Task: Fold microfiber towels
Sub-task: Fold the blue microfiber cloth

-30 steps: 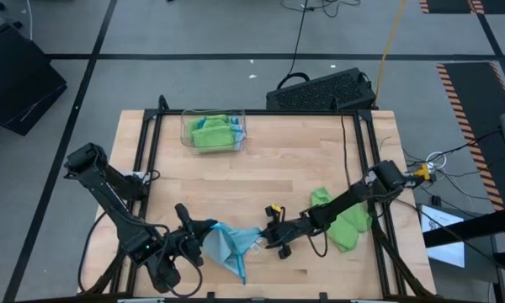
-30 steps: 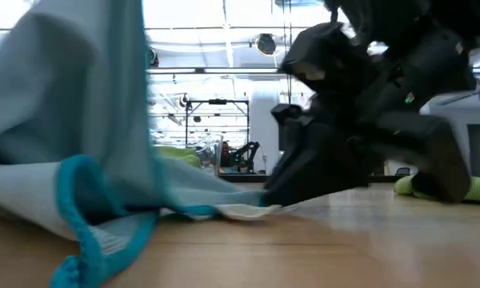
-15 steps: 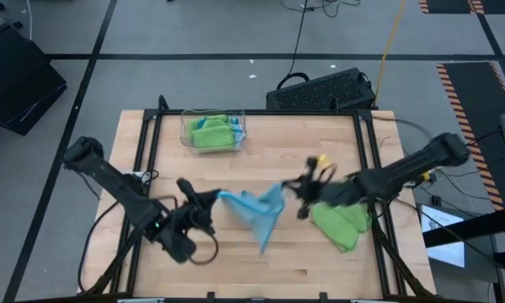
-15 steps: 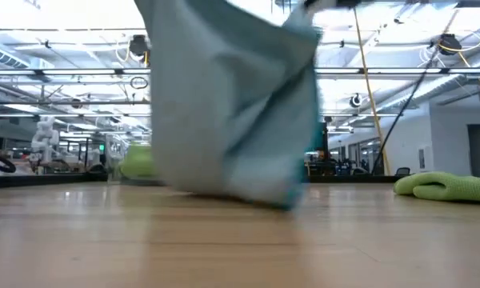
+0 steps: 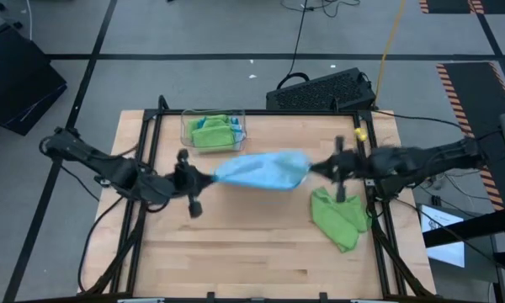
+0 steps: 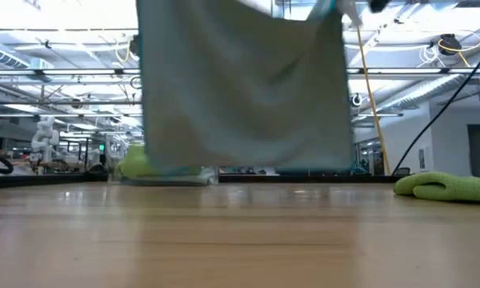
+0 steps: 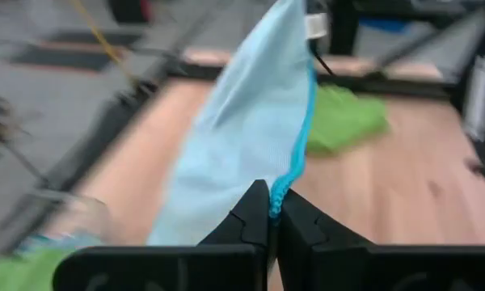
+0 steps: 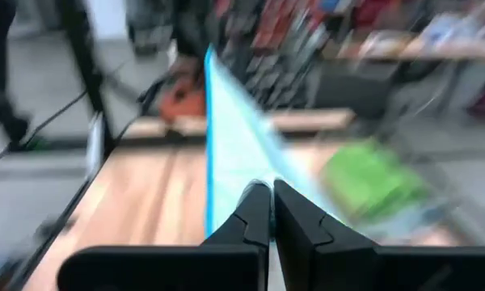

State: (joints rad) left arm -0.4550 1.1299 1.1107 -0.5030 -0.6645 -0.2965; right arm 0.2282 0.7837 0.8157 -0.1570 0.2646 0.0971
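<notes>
The left gripper (image 5: 204, 178) is closed on one corner of a thin light blue microfiber towel (image 5: 262, 171), the right gripper (image 5: 318, 171) on a neighbouring corner; it is held stretched above the wooden table (image 5: 261, 244), mid-table. A crumpled lime green microfiber towel (image 5: 340, 220) lies at right.

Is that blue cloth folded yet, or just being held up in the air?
Held up, spread out. The blue towel hangs stretched between the left gripper and right gripper, clear of the table.
</notes>
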